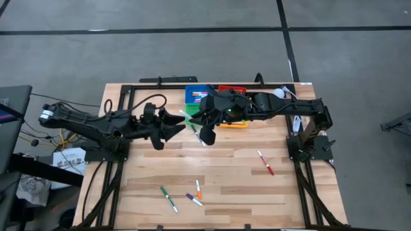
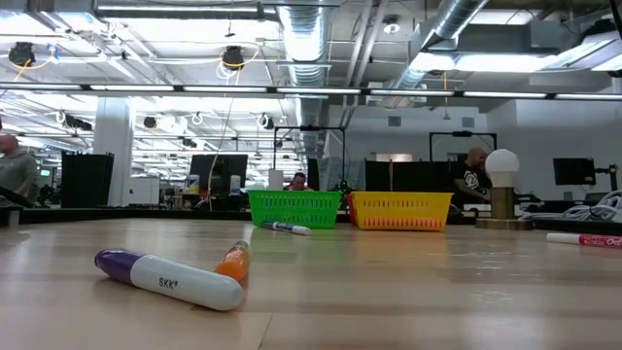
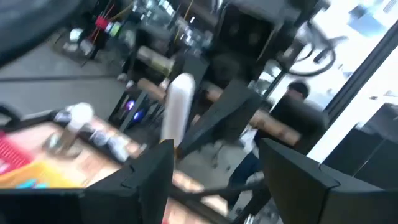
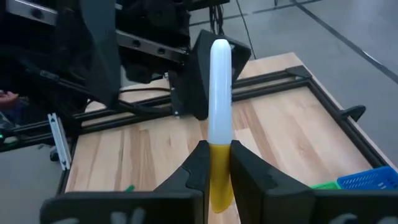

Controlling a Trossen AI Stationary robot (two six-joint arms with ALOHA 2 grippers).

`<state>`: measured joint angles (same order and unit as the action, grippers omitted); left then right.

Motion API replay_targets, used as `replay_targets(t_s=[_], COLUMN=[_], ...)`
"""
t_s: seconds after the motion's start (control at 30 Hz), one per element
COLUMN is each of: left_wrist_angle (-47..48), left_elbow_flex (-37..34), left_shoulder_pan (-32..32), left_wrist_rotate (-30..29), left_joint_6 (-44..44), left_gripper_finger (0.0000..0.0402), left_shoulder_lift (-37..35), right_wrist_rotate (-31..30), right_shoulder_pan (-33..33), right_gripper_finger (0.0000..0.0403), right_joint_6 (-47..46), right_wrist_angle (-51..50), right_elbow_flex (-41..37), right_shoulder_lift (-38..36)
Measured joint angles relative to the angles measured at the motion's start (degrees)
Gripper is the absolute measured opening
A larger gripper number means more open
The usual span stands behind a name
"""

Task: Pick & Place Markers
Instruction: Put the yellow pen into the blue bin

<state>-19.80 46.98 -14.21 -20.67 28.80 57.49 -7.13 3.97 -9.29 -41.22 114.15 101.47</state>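
My right claw (image 4: 217, 150) is clenched on a marker (image 4: 219, 93). I grip it at its yellow end, and the white barrel sticks straight out past my fingertips, up off the table (image 1: 225, 176). The barrel points at my left claw (image 3: 214, 152), which faces it just ahead. The two claws meet over the middle of the table, a little toward the far side.

My left claw is released. Its fingers (image 3: 152, 171) stand wide apart, and the white barrel sits between them, close by one finger. I cannot tell whether it touches that finger.

The bins (image 1: 196, 95) sit at the far edge of the table, behind my right claw and just beside it. From table level, a green one (image 2: 294, 208) and a yellow one (image 2: 400, 210) stand side by side.

Four other markers lie flat on the table, well apart from both claws toward the near edge:
- Red (image 1: 265, 162) lies off on my right claw's side.
- Green (image 1: 168, 199), orange (image 1: 198, 188) and purple (image 1: 194, 199) lie near one another.
- The orange and purple ones touch or nearly touch.
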Motion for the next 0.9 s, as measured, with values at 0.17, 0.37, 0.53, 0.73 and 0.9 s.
replay_targets(t_s=[0.17, 0.37, 0.53, 0.73, 0.9], left_wrist_angle=[-3.36, -4.66, -7.05, -7.29, -5.59], left_elbow_flex=[0.02, 0.02, 0.02, 0.02, 0.09], left_shoulder_pan=[1.85, 2.73, 2.74, 3.73, 3.99], left_wrist_rotate=[1.70, 2.68, 2.46, 1.77, 1.62], left_joint_6=[-0.27, -0.11, -3.11, -6.22, -6.38], left_gripper_finger=[0.0231, 0.0230, 0.0223, 0.0211, 0.0209], left_shoulder_lift=[1.40, 2.68, 3.11, 3.05, 2.94], right_wrist_rotate=[-0.45, -0.77, -0.77, -0.85, -1.09], right_shoulder_pan=[-0.02, -0.04, -0.07, -0.11, -0.11], right_gripper_finger=[0.0030, 0.0035, 0.0030, 0.0034, 0.0029], right_joint_6=[-0.46, -1.36, -1.38, -1.95, -1.93], right_wrist_angle=[0.35, 0.44, 1.24, 1.30, 0.87], right_elbow_flex=[0.02, 0.02, 0.11, 0.11, 0.02], right_shoulder_lift=[0.00, 0.00, -0.02, 0.11, 0.13])
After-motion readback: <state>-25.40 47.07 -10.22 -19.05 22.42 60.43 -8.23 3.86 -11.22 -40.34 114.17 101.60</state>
